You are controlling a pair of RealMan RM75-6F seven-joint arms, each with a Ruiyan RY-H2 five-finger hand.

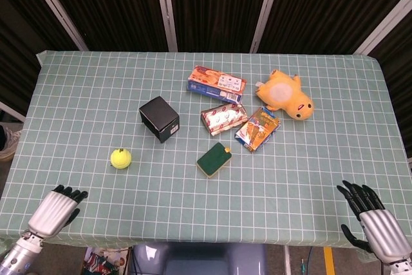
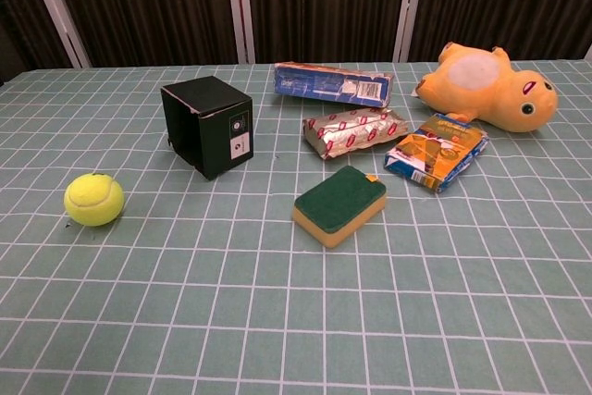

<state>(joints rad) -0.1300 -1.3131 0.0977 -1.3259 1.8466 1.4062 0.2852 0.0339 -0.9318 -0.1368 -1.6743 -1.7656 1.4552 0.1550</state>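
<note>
Both hands show only in the head view, at the table's near edge. My left hand [image 1: 55,209] hangs at the near left corner, holding nothing, its dark fingers short and close together; the yellow tennis ball [image 1: 120,158] [image 2: 93,199] is the nearest thing to it. At the near right corner, my right hand [image 1: 373,223] holds nothing, with its fingers spread. It is far from the green-and-yellow sponge [image 1: 214,160] [image 2: 339,205].
On the green checked tablecloth [image 1: 309,165] lie a black box [image 1: 159,119] [image 2: 207,126], a biscuit box [image 1: 217,84], a silver-red packet [image 1: 223,118], a blue-orange snack packet [image 1: 257,128] and a yellow plush toy [image 1: 285,96]. Dark curtains stand behind.
</note>
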